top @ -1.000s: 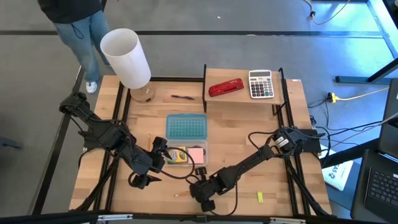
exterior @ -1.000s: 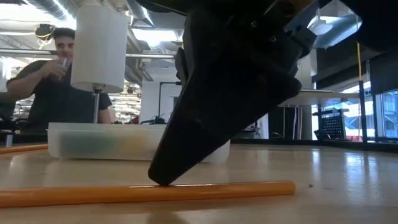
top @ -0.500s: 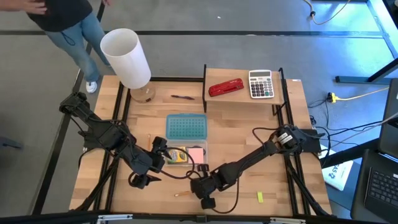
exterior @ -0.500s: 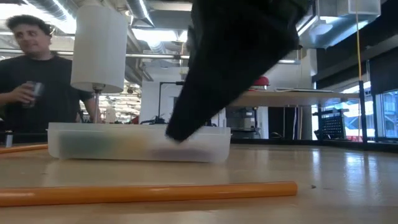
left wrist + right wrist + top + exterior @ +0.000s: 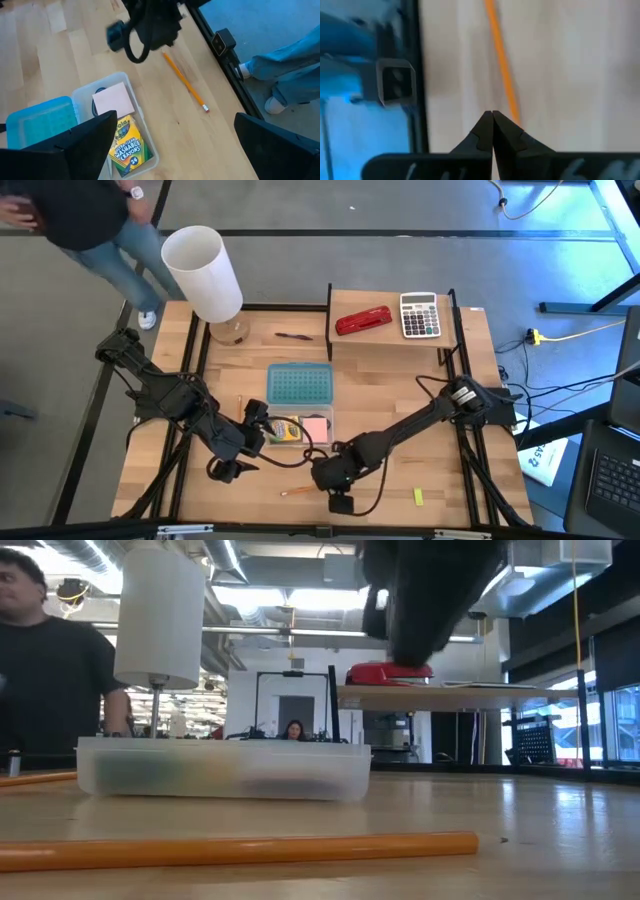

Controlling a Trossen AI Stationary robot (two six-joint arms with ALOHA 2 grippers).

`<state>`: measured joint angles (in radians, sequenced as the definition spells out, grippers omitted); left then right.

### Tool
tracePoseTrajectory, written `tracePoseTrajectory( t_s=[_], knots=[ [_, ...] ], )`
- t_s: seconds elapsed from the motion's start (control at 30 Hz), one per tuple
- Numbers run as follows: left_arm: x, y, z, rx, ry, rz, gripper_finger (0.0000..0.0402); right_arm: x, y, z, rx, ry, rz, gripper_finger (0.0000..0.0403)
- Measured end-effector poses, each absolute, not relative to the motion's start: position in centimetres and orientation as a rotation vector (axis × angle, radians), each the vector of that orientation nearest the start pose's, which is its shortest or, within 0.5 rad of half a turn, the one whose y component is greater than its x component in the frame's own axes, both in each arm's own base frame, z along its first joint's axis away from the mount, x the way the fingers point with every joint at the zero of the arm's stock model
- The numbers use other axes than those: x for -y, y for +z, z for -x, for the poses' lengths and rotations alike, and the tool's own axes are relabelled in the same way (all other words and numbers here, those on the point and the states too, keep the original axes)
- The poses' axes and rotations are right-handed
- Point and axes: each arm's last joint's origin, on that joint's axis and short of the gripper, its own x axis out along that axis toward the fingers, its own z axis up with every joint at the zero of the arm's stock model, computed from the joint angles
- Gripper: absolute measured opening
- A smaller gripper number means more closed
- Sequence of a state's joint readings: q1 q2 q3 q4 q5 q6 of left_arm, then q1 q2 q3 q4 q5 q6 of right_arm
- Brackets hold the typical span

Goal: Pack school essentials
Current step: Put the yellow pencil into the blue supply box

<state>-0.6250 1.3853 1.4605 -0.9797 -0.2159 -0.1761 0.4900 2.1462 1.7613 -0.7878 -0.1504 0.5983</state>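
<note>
The table point(image 5: 400, 395) was pale wood planks in a black frame, standing on a grey floor. A raised shelf point(image 5: 385, 340) at its far right held a red stapler point(image 5: 363, 321) and a grey calculator point(image 5: 419, 315). A white lamp point(image 5: 203, 272) stood at the far left corner, and a person in jeans point(image 5: 110, 240) stood just beyond it. The low view looked into a workshop with ceiling lights and windows.

Near the table's middle sat a clear box point(image 5: 300, 430) holding a crayon box point(image 5: 284, 429) and a pink sticky-note pad point(image 5: 316, 426); its blue lid point(image 5: 299, 385) lay just behind it. A thin dark-red pen point(image 5: 293, 336) lay near the lamp base, and a small yellow block point(image 5: 419, 497) lay near the front right.

An orange pencil point(image 5: 292, 493) lay flat near the front edge, its long axis running roughly left to right, slightly tilted. In the low view it stretched across the foreground point(image 5: 240, 848), its blunt end to the right.

The right gripper point(image 5: 339, 502) hung just right of that pencil, raised off the wood, its fingers point(image 5: 492, 131) pressed together on nothing. The left gripper point(image 5: 232, 470) waited left of the clear box, fingers point(image 5: 80, 145) spread wide.
</note>
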Motion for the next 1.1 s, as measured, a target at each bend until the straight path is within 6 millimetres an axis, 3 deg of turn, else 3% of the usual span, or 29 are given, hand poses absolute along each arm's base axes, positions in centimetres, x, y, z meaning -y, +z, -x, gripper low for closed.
tracePoseTrajectory(
  t_s=[0.23, 0.7, 0.83, 1.1],
  knots=[
    [15.3, 36.6, -22.3, -0.856, -0.302, -0.209, 0.0396, -21.0, 22.2, -40.1, -1.329, 0.169, -0.309, 0.0003],
    [15.3, 36.6, -22.3, -0.856, -0.3, -0.204, 0.0396, -21.3, 20.2, -40.5, -1.415, 0.245, -0.351, 0.0007],
    [15.3, 36.6, -22.3, -0.855, -0.299, -0.203, 0.0396, -21.2, 20.2, -40.6, -1.399, 0.214, -0.348, 0.0032],
    [15.3, 36.6, -22.3, -0.856, -0.3, -0.204, 0.0396, -21.3, 19.9, -40.8, -1.398, 0.211, -0.347, 0.0121]
  ],
)
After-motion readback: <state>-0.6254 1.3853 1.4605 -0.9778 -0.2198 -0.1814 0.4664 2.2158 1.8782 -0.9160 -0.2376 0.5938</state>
